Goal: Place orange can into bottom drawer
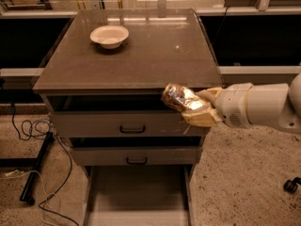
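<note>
Finding: the small shiny orange-brown metal can point(178, 97) is clamped between the fingers of the cream two-finger gripper point(194, 108). It hangs in the air at the front right edge of the grey three-drawer cabinet point(141, 60), about level with its top. The wide, shallow grey bottom drawer point(136, 199) stands open at the cabinet's foot and holds nothing.

Judgement: pick-up done; lowering and release outstanding.

Count: one can, one round white bowl point(109, 36) on the cabinet's top, three drawers, one gripper.
</note>
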Available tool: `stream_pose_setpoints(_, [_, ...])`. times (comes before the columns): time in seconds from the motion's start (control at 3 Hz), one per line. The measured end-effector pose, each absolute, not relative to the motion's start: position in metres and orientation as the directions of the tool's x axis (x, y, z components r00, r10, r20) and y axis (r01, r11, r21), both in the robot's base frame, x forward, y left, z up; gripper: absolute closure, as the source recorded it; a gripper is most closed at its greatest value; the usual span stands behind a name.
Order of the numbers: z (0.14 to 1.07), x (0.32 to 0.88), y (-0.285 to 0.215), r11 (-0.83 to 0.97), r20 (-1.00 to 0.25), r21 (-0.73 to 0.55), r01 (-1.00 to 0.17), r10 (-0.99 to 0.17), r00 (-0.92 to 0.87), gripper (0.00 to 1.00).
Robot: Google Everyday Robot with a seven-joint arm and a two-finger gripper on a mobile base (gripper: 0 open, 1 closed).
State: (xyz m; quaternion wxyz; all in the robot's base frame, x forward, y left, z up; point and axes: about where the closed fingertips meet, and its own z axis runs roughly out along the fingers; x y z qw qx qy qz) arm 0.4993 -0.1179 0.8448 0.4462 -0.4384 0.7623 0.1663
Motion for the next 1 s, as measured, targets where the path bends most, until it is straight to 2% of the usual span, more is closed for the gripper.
stream_pose_setpoints(0.67, [0.749, 0.471, -0.085, 0.509, -0.825, -0.097, -0.855, -0.521, -0.217, 1.0])
stream_pose_setpoints(1.0, [0.749, 0.471, -0.085, 0.509, -0.825, -0.097, -0.855, -0.521, -0.217, 1.0])
